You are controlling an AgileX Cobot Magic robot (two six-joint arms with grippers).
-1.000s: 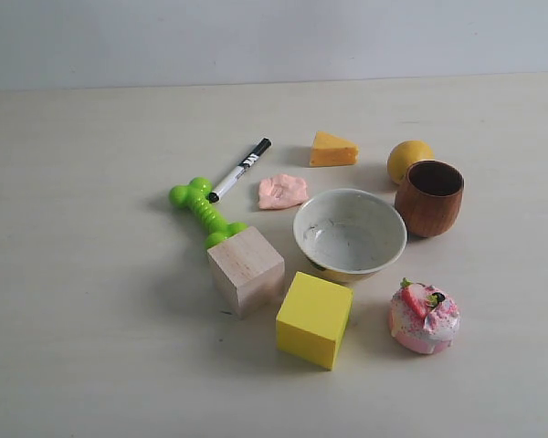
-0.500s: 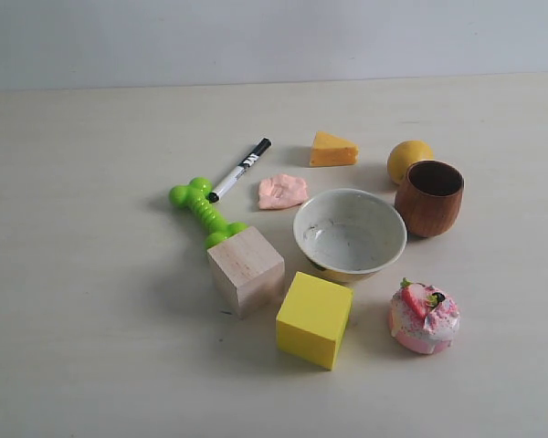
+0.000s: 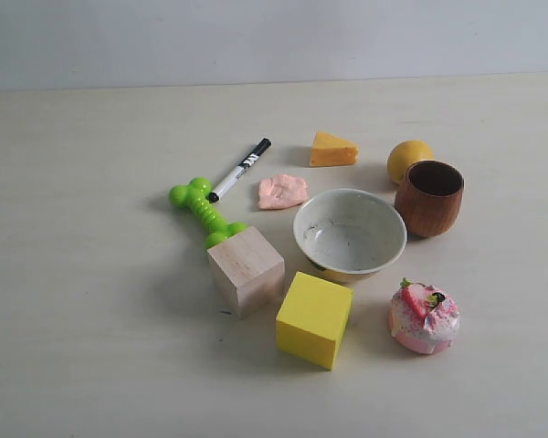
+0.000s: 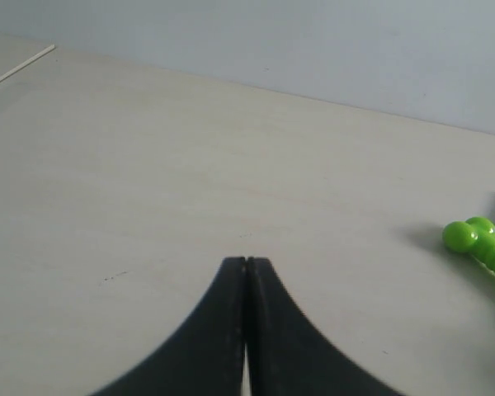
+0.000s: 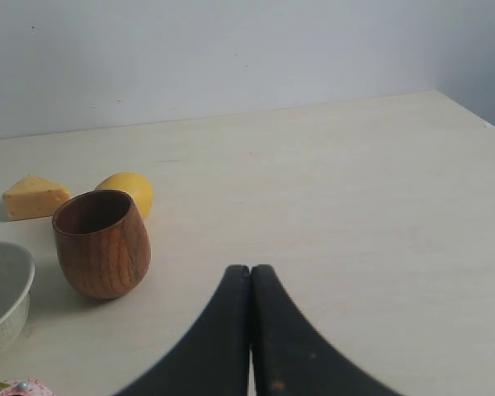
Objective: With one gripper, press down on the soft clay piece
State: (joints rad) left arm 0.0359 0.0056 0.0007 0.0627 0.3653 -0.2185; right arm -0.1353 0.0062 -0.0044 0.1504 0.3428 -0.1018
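Note:
The soft clay piece (image 3: pixel 282 191), a flat pale salmon-pink lump, lies on the table between the marker and the white bowl, just in front of the cheese wedge. Neither arm shows in the exterior view. In the left wrist view my left gripper (image 4: pixel 246 262) is shut with nothing in it, over bare table, with the green toy off to one side. My right gripper (image 5: pixel 250 270) is also shut and empty, with the wooden cup and the lemon some way off. The clay appears in neither wrist view.
Around the clay: a black-and-white marker (image 3: pixel 238 171), a green dumbbell toy (image 3: pixel 204 212), an orange-yellow cheese wedge (image 3: pixel 332 150), a lemon (image 3: pixel 407 157), a wooden cup (image 3: pixel 429 197), a white bowl (image 3: pixel 349 234), a wooden cube (image 3: pixel 246 270), a yellow cube (image 3: pixel 314 318), a strawberry cupcake (image 3: pixel 423 316).

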